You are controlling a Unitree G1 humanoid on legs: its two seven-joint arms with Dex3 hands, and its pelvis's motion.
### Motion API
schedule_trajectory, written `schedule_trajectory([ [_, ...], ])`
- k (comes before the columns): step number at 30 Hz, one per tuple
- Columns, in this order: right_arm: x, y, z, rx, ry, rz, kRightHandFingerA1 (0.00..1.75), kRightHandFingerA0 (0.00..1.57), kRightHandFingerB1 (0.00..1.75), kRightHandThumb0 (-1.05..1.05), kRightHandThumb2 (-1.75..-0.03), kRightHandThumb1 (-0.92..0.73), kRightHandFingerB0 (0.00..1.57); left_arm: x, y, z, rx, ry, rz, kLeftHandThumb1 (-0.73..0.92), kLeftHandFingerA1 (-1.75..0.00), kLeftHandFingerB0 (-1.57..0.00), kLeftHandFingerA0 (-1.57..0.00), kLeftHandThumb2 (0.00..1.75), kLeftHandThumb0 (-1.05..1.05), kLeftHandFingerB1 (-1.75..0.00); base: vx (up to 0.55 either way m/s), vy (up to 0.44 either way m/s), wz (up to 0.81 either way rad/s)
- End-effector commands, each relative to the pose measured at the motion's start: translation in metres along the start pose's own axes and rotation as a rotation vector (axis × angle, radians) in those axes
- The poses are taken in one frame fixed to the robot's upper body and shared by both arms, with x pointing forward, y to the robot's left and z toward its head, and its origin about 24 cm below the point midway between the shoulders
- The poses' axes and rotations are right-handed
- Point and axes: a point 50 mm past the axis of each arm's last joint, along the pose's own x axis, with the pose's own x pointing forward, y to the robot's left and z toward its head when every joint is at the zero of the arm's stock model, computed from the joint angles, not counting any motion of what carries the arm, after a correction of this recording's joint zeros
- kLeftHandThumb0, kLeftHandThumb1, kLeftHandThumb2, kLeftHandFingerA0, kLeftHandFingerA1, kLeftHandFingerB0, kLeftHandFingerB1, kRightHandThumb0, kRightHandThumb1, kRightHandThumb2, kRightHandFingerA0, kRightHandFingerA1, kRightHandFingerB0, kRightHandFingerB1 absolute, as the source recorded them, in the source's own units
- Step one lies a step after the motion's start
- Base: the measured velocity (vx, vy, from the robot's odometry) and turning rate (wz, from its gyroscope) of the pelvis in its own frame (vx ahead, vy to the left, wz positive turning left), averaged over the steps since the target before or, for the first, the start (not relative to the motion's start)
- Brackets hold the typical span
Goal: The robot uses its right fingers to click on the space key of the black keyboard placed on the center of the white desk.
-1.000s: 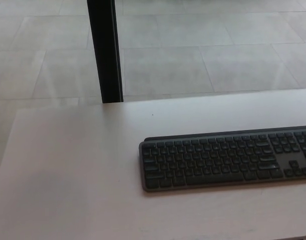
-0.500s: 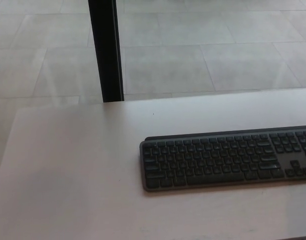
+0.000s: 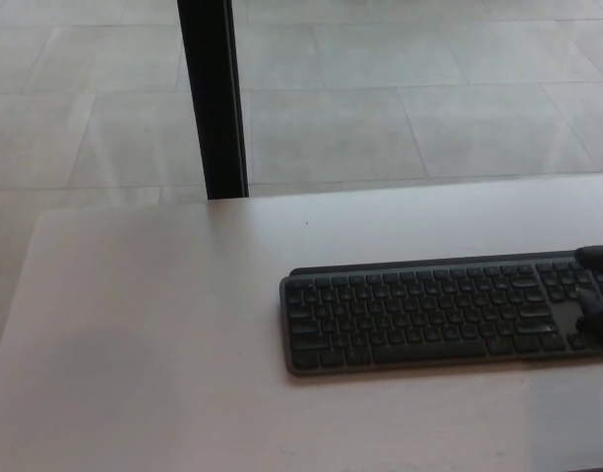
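Observation:
The black keyboard (image 3: 439, 310) lies flat on the white desk (image 3: 153, 334), right of the desk's middle, and its right end runs out of the picture. Its long space key (image 3: 427, 349) sits in the front row with nothing on it. A small dark part of my right hand (image 3: 596, 305) shows at the picture's right edge, over the keyboard's right end and well to the right of the space key. Most of that hand is cut off by the edge. My left hand does not show.
A black upright post (image 3: 214, 98) stands behind the desk's far edge at the left of centre. Grey tiled floor (image 3: 399, 98) lies beyond. The desk's left edge slants along the picture's left side.
My right hand has come into the picture at the right edge, over the keyboard's right end. The whole picture has shifted slightly right, so the camera moved; the keyboard stayed put.

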Motion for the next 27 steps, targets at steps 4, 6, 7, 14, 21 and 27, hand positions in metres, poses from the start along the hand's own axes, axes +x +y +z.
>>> schedule_trajectory([
  [4, -0.002, 0.025, 0.007, -0.194, -0.128, 0.083, 0.7, 0.76, 0.48, -0.42, -0.6, -0.68, 0.69, 0.005, -0.002, 0.014, 0.021, -0.002, 0.035, 0.5, -1.55, -0.78, -0.96, 0.59, -0.51, -0.6, 0.0, 0.0, 0.0],
  [6, -0.003, 0.032, 0.008, -0.224, -0.145, 0.132, 0.94, 0.78, 0.64, -0.4, -0.95, -0.54, 0.58, 0.005, -0.002, 0.014, 0.016, 0.0, 0.039, 0.41, -1.42, -0.73, -1.02, 0.74, -0.61, -0.67, 0.0, 0.0, 0.0],
  [7, -0.003, 0.033, 0.009, -0.24, -0.153, 0.144, 0.94, 0.78, 0.64, -0.4, -0.95, -0.54, 0.58, 0.005, -0.003, 0.014, 0.017, 0.0, 0.039, 0.41, -1.42, -0.73, -1.02, 0.74, -0.61, -0.67, 0.0, 0.0, 0.0],
  [14, -0.007, 0.055, 0.007, -0.372, -0.233, 0.261, 1.51, 0.9, 0.48, -0.25, -0.58, -0.61, 0.67, 0.005, -0.004, 0.019, 0.002, -0.022, 0.024, 0.49, -1.52, -0.79, -0.92, 0.58, -0.52, -0.61, 0.0, 0.0, 0.0],
  [21, -0.014, 0.066, -0.002, -0.402, -0.225, 0.308, 1.28, 0.9, 0.49, -0.24, -0.59, -0.59, 0.66, 0.006, -0.004, 0.019, 0.024, -0.025, 0.015, 0.52, -1.54, -0.86, -1.0, 0.56, -0.52, -0.63, 0.0, 0.0, 0.0],
  [27, -0.017, 0.068, -0.007, -0.48, -0.254, 0.342, 1.63, 0.83, 0.5, -0.24, -0.61, -0.6, 0.68, 0.006, -0.004, 0.02, 0.027, -0.022, 0.031, 0.5, -1.58, -0.79, -0.94, 0.59, -0.52, -0.6, 0.0, 0.0, 0.0],
])
